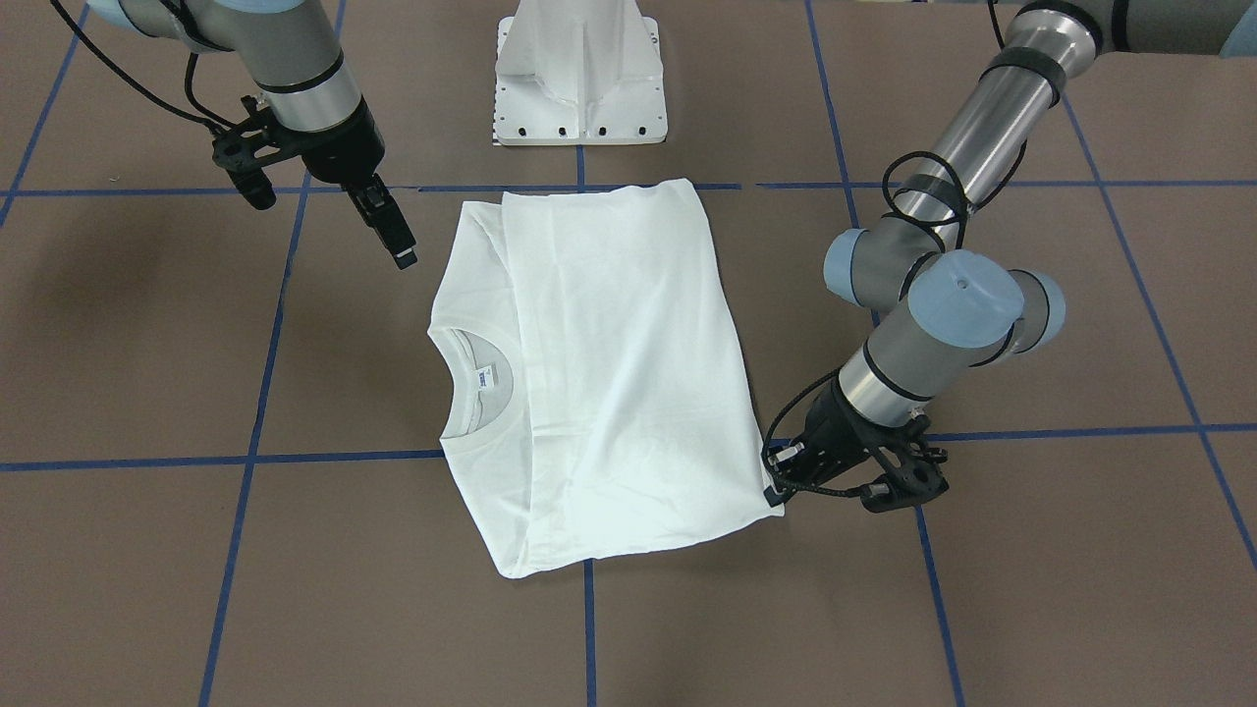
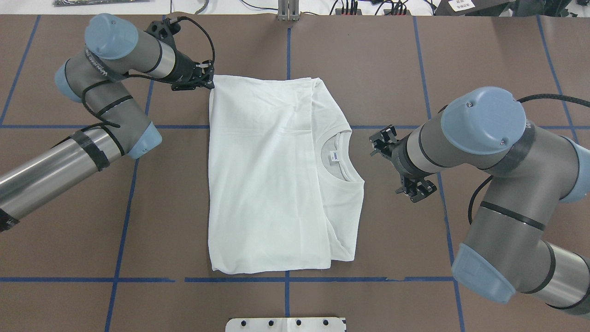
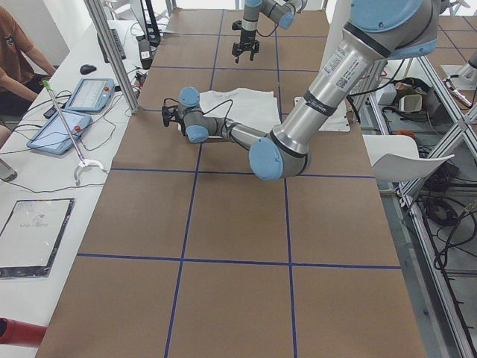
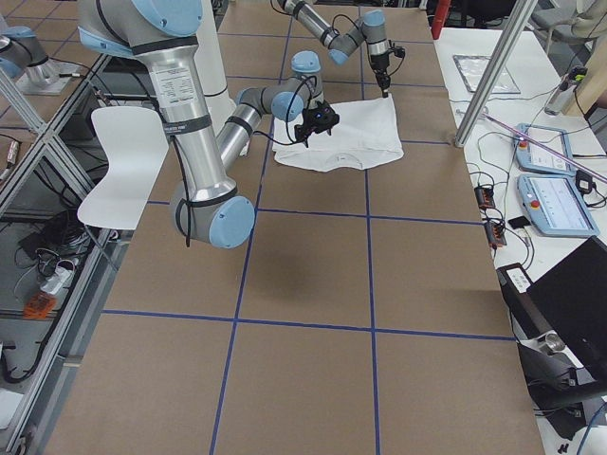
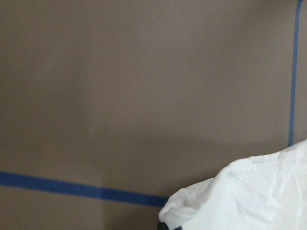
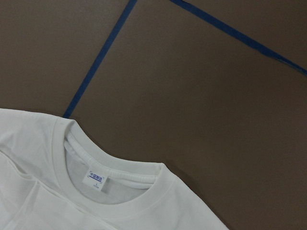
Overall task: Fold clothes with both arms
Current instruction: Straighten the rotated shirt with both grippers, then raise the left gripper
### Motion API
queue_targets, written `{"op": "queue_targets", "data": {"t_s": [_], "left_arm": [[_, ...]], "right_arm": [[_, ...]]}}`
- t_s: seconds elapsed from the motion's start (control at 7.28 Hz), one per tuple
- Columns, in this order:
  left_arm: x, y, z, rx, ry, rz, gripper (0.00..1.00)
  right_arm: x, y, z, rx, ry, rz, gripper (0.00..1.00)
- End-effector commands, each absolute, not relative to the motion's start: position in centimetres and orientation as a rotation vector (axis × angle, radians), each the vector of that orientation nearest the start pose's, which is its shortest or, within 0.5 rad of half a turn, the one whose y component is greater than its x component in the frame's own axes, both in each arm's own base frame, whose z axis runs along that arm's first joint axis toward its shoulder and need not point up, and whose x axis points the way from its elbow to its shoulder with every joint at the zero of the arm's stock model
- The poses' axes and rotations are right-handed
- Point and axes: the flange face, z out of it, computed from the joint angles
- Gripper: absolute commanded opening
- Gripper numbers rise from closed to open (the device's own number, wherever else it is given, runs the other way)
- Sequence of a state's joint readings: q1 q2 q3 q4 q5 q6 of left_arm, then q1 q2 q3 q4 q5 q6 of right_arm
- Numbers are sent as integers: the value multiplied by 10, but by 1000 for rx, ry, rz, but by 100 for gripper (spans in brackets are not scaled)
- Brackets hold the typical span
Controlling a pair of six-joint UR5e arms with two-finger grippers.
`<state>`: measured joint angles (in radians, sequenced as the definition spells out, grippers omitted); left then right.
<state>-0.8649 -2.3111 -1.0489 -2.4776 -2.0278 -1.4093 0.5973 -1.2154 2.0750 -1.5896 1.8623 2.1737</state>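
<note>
- Table (image 2: 392, 55): brown surface marked into squares by blue tape lines (image 2: 121, 240). It carries the garment at its middle.
- Left arm (image 2: 46, 170): reaches across the table's left side to the far left corner of the garment.
- Right arm (image 2: 507, 152): bent over the table's right side, with its wrist near the collar side of the garment.
- T-shirt (image 2: 262, 184): white, lying flat on the table between the two arms.
  - It is folded into a rough rectangle, with the neck opening towards the robot's right.
  - A folded-over panel covers most of it, and the panel's edge runs beside the neck opening.
- Pedestal base (image 1: 579, 79): white metal, on the robot's side of the table. It stands near the T-shirt's edge but apart from it.
- Left gripper (image 1: 774, 486): low at the table, jaws closed on the T-shirt's far left corner. The left wrist view shows that corner bunched up.
- Right gripper (image 1: 403, 257): raised above bare table beside the T-shirt, clear of the cloth and holding nothing. How far its jaws stand apart cannot be told.
- Collar (image 6: 60, 153): ribbed round band, lying flat and not covered by the folded panel.
- Label (image 6: 97, 176): small and white with blue print, inside the back of the neck. The print is too small to read.
</note>
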Motion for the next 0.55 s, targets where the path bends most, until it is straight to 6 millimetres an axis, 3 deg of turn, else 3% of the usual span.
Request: {"op": "queue_targets", "data": {"t_s": [0.0,0.14,0.41], "left_arm": [[448,-678,336,215,1158,-385,47],[440,-677,330,218,1167,-384,50],[394,-654,350,193,1202,-364,50]], "right_arm": [[-412,-382,253,-274,-884,968,100],[-441,-366,250,-254,-878,950,100],[-497,-303,246,-238,-876,996,100]]}}
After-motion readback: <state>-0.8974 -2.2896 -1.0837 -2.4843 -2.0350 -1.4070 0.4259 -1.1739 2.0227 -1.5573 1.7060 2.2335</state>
